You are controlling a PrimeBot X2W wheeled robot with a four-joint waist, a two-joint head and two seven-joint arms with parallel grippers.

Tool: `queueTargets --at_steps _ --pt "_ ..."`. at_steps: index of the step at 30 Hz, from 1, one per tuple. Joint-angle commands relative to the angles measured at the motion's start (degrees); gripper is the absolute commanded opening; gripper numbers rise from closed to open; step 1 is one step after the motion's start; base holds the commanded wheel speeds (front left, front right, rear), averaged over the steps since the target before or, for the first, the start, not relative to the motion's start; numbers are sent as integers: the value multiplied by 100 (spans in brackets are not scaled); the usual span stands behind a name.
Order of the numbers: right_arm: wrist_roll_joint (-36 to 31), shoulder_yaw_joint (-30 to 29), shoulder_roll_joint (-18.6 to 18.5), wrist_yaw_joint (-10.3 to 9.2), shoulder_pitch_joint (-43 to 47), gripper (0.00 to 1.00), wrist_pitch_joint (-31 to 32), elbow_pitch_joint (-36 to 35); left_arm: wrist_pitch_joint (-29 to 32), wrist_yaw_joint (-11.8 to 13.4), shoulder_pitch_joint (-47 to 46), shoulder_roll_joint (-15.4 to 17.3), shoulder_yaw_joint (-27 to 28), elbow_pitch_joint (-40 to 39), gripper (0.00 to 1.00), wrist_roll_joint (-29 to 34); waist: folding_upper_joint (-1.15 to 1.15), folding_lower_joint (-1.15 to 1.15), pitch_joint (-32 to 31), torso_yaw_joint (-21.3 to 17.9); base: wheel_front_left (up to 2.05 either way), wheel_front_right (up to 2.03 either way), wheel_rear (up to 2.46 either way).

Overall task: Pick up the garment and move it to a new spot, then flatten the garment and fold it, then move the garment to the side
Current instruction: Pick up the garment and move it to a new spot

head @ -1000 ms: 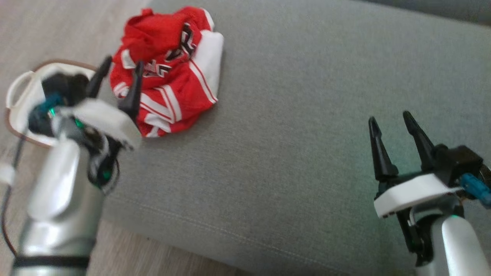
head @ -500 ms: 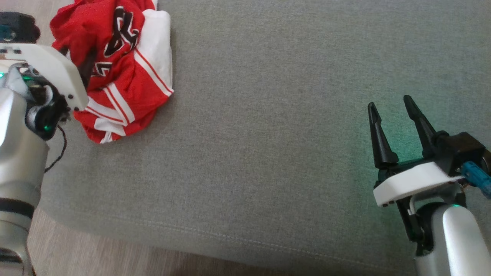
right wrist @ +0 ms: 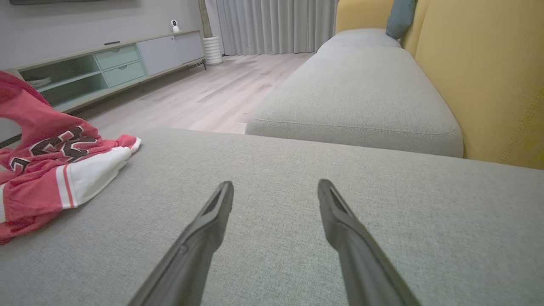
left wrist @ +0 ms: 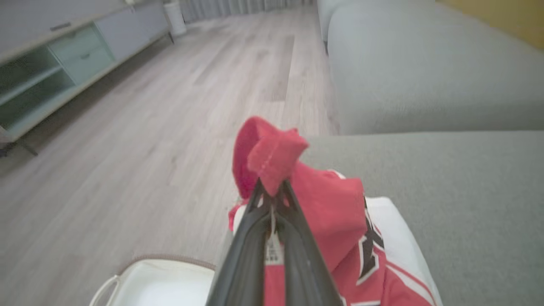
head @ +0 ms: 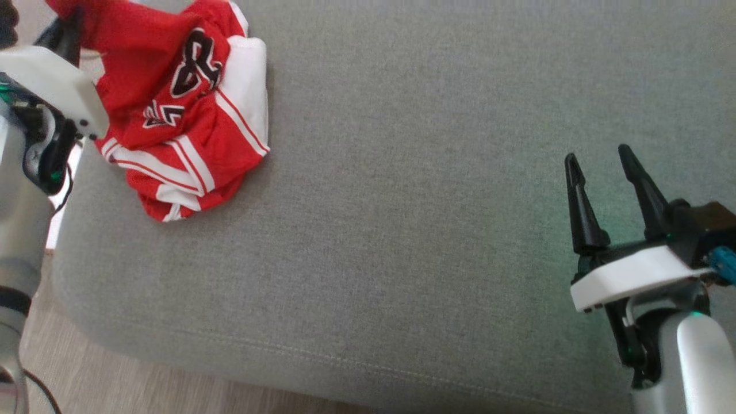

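Note:
The garment, a crumpled red jersey with white stripes and black lettering, lies at the far left corner of the grey sofa cushion. My left gripper is shut on a red fold at the garment's upper edge, and that fold rises above the heap. In the head view the left gripper sits at the top left, partly hidden by its white wrist plate. My right gripper stands open over bare cushion at the right, far from the garment, with nothing between its fingers.
A white basket stands on the wood floor just beyond the cushion's left corner. A second grey cushion and a yellow backrest lie beyond. A low sideboard lines the left wall.
The head camera has shifted. My left gripper went from open beside the garment to shut on a red fold, which is now pulled up. The right gripper stays open in place.

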Motion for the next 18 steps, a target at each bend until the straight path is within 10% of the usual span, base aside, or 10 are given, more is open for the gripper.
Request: queueTargets --at_steps 1,18 --pt "81 103 -20 44 81 100 -42 -236 -303 94 -311 358 160 -223 0 82 0 0 -204 45 0 0 0" --pt "568 51 -20 44 539 100 -238 -419 -687 1078 1327 72 -219 -3906 0 212 0 0 -1179 -706 0 0 0"
